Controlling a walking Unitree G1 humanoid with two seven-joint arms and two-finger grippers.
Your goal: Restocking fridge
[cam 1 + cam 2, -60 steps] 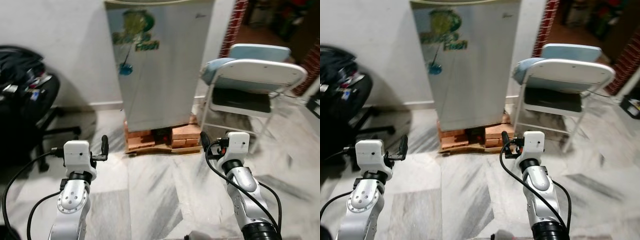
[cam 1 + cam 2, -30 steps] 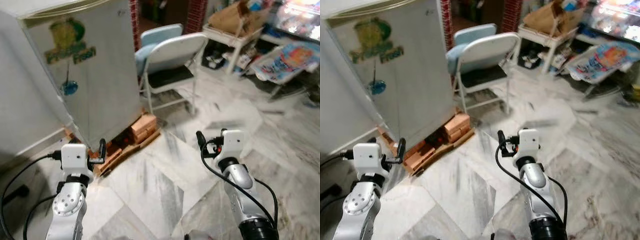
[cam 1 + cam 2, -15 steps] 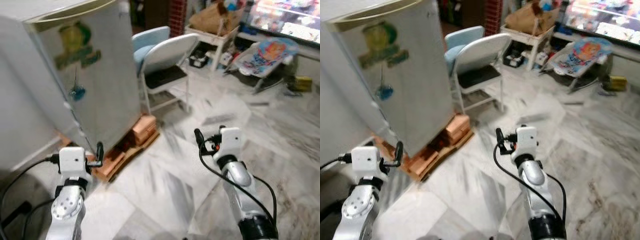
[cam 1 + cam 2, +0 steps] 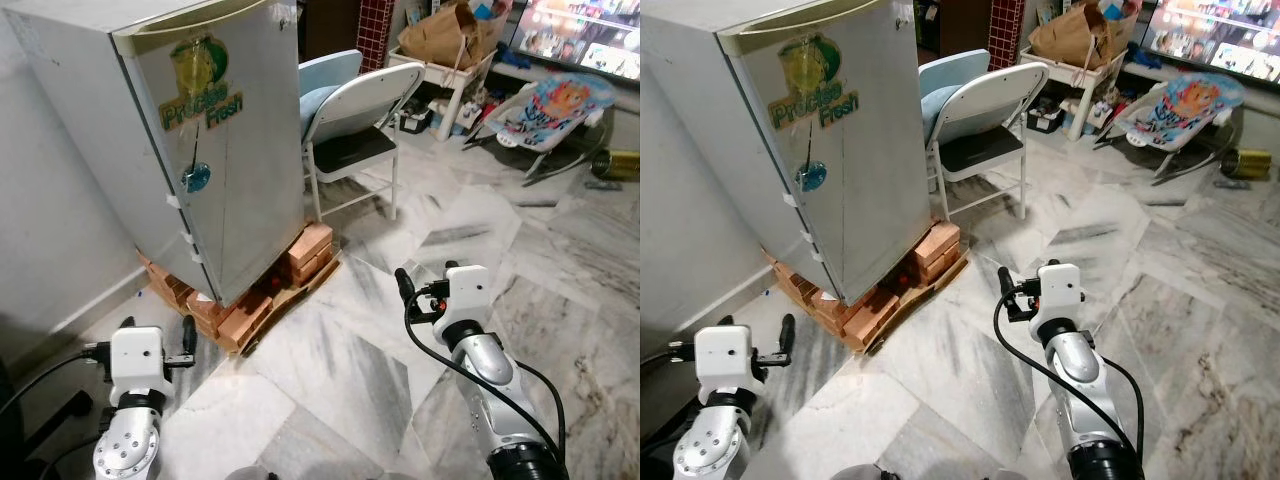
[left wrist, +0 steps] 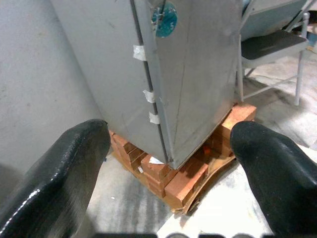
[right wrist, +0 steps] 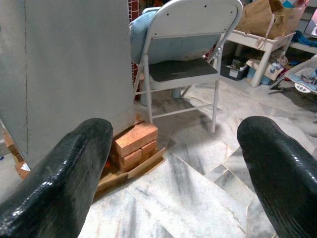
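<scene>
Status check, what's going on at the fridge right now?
Left gripper and right gripper open, empty, held low. Fridge shut, raised on bricks. Folding chair beside it.

Item: fridge [image 4: 215, 150], small, silver-grey, single door.
Door: shut; green "Fresh" logo sticker near top, round blue sticker below, white tape strips along the edge.
Pose: upright.
Location: raised on stacked bricks [image 4: 310, 245], against the wall.

Two silver arms, raised forward at waist level: left gripper [image 5: 168, 163] low and near the body, jaws spread wide and empty; right gripper [image 6: 173, 163] held higher and further out, jaws likewise spread, empty.
</scene>
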